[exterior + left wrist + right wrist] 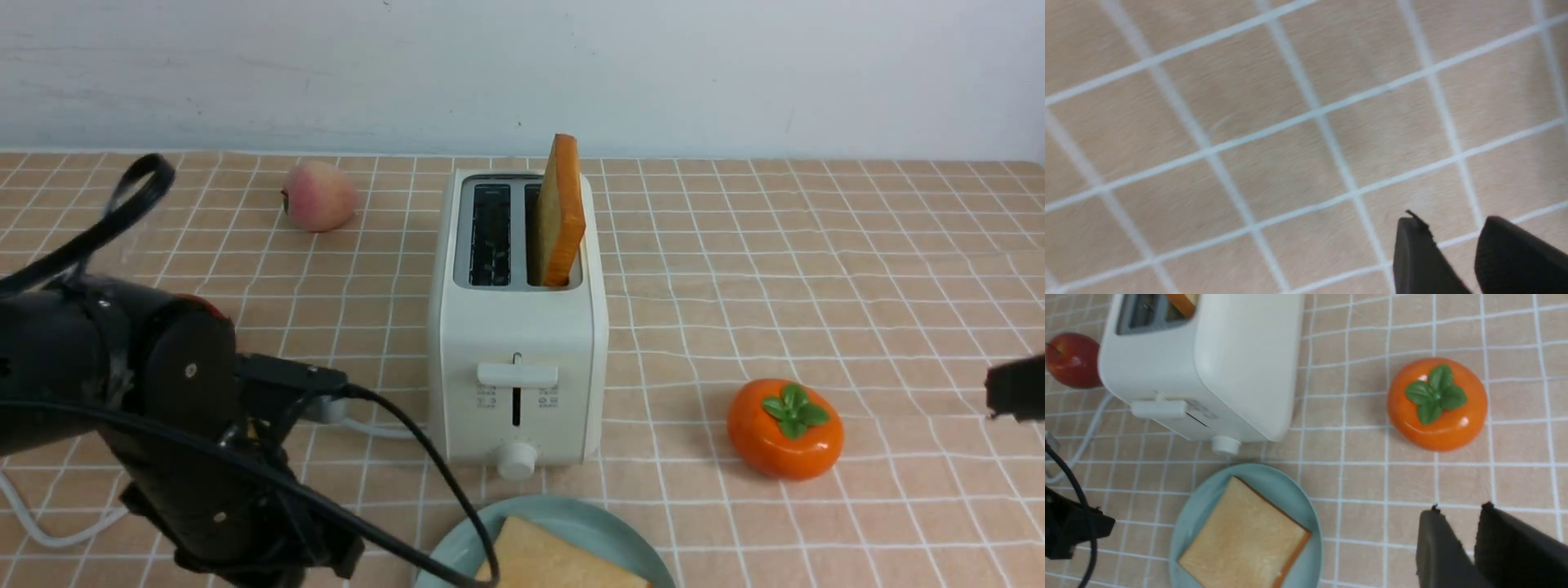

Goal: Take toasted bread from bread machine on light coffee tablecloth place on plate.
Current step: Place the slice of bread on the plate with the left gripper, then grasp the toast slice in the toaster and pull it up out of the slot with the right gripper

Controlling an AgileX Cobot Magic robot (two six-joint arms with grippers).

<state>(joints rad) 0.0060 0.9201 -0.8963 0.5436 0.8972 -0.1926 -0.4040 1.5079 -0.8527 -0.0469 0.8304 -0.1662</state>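
The cream-white bread machine [517, 327] stands mid-table on the tan grid tablecloth [816, 269]. One toasted bread slice [562, 211] stands upright in its right slot; the left slot is empty. A second slice [1245, 535] lies flat on the mint-green plate [1208, 498], just in front of the toaster. My left gripper [1453, 228] hovers low over bare cloth, empty, jaws a little apart; the front view shows only its arm [163, 392], left of the plate. My right gripper [1459, 512] is empty, its fingers a little apart, right of the plate and near the persimmon.
A peach [320, 194] lies behind and left of the toaster. An orange persimmon [785, 426] sits to the toaster's right front. The white power cord [49, 523] runs left under my left arm. A pale wall closes the back.
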